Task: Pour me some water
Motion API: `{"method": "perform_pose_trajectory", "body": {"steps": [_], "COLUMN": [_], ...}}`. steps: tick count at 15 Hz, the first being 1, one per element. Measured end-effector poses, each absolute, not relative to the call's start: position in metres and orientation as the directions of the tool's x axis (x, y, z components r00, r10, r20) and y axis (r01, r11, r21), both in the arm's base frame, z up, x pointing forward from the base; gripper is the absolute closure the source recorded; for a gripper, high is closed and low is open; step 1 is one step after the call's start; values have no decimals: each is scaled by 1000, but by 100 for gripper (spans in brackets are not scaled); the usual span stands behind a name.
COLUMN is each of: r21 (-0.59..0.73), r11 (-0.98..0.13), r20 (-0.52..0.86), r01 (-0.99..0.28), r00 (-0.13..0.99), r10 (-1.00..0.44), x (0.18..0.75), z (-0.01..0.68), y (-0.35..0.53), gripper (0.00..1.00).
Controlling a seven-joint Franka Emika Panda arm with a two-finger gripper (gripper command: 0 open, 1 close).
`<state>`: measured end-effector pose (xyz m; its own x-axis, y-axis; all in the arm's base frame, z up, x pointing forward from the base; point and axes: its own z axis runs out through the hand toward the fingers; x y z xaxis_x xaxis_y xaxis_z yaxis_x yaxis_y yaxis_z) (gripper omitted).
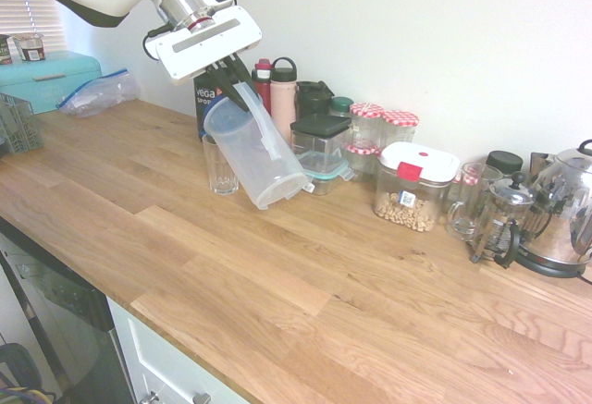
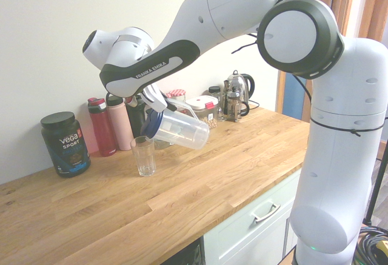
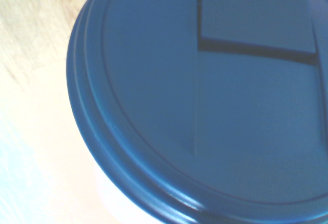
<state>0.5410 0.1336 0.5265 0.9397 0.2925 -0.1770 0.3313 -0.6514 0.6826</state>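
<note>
So right now I've got my gripper [image 1: 233,79] clamped tight on the handle of the clear plastic pitcher with the dark blue lid [image 1: 254,153], and the whole thing hangs in the air above the wooden countertop [image 1: 277,265], not resting on it. The pitcher's long axis is way off upright: in the second exterior view it lies close to level, lid end slightly higher and pointing toward the small clear ribbed drinking glass [image 2: 143,156], base end sticking out the other way.

The glass stands upright on the countertop toward its back edge, just in front of the black protein tub [image 2: 65,143] and the row of bottles along the wall. It sits just below and slightly off to the side of the lid rim. My wrist view is basically all blue lid [image 3: 205,106], so I can't see the spout from there.

My guess: the lip needs to end up directly over the glass mouth before tipping further, otherwise water lands on the wood.
</note>
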Motion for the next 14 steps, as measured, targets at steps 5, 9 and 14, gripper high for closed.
{"method": "perform_pose_trajectory", "body": {"steps": [5, 9, 14], "r21": [618, 431, 235], "r11": [-734, -894, -965], "r20": [-124, -43, 49], "r01": [281, 125, -113], "r00": [957, 992, 993], "r10": [261, 118, -104], "x": [545, 517, 506], "z": [547, 594, 603], "y": [127, 66, -1], "gripper": [100, 100, 100]}}
